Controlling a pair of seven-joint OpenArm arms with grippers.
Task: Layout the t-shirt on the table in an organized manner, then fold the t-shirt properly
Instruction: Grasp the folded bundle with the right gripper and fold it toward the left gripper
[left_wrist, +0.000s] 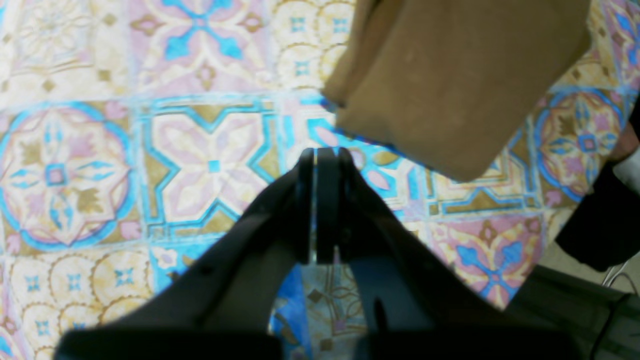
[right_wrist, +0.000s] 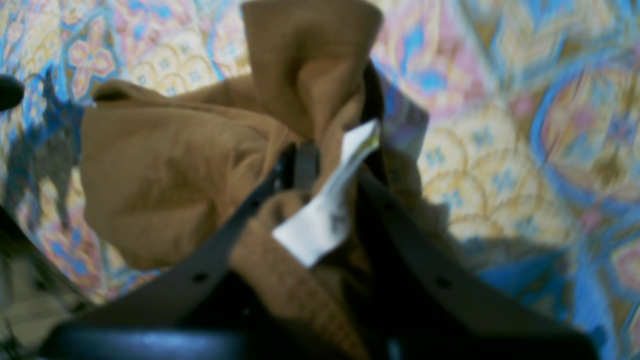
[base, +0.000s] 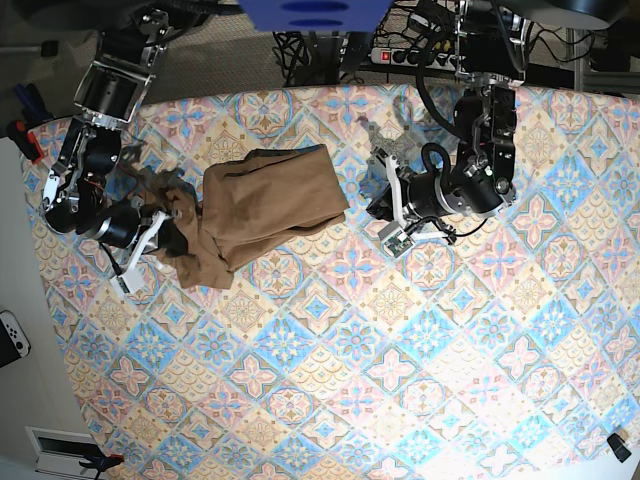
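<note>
Folding is under way: the t-shirt (base: 262, 205) lies folded into a strip on the table (base: 400, 350), left of centre in the base view, its left end rumpled, and the right gripper (right_wrist: 320, 165), clenched on fabric near the white tag (right_wrist: 325, 210), should draw outward slowly. The left gripper (left_wrist: 320, 155), closed on nothing just beside a shirt corner, would need to release and pin an opposite edge. Sleeves and hem are buried in folds; the right wrist view is blurred.
</note>
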